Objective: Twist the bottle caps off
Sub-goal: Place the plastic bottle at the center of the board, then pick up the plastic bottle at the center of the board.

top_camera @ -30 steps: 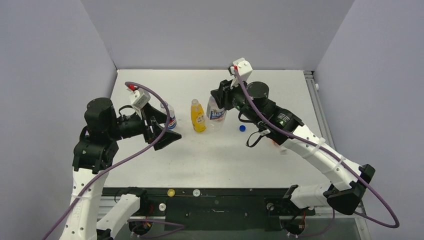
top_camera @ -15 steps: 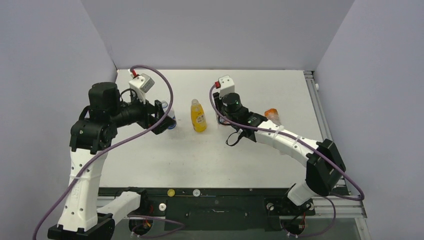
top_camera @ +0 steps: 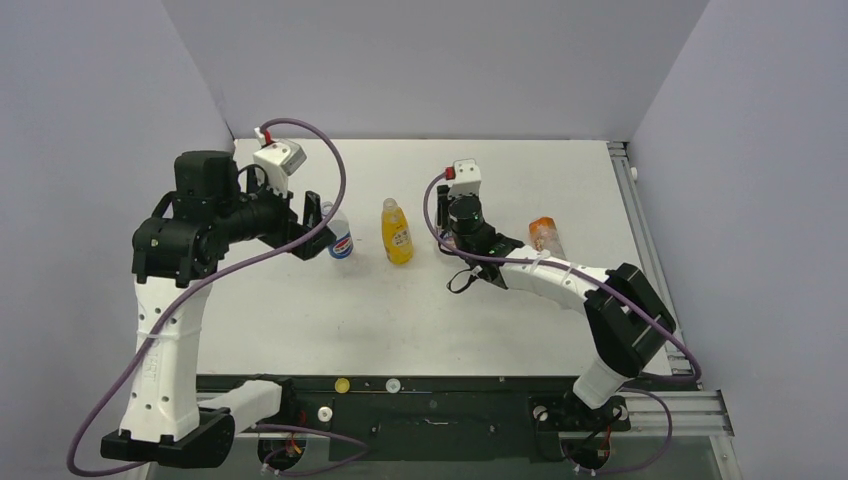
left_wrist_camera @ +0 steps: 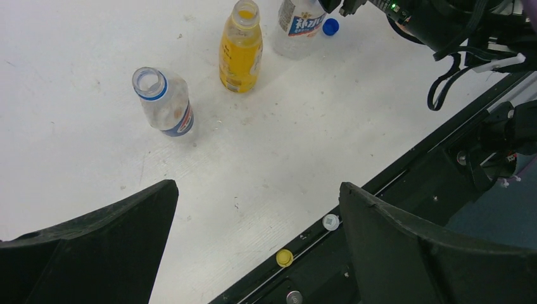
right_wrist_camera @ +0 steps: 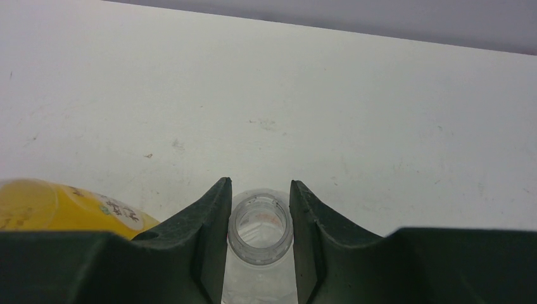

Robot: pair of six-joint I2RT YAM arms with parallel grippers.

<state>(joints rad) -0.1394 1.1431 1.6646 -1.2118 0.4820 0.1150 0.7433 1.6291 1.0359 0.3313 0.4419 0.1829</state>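
The right claw [right_wrist_camera: 259, 190] is clamping the bare, capless neck of the water bottle [right_wrist_camera: 261, 253], one finger pressing on each side of the rim. The yellow juice bottle [right_wrist_camera: 57, 206] is standing just outside one finger. A second ago this arm was reaching across from farther back. Its claw has since come down, and the orange bottle [top_camera: 543, 233], mostly hidden then, is now showing well out to the claw's right.

The left claw [top_camera: 315, 222] is gaping fully wide and gripping nothing. It has shifted left and slightly farther out from its earlier spot in front of the Pepsi bottle [top_camera: 340, 240], which is now standing open-mouthed just ahead of it on the table [top_camera: 400, 320].

The blue cap [left_wrist_camera: 330, 26] is lying far ahead of the left claw, touching or nearly touching the water bottle. The yellow cap [left_wrist_camera: 284, 257] and a whitish cap [left_wrist_camera: 330, 221] are resting on the dark rail below that claw.
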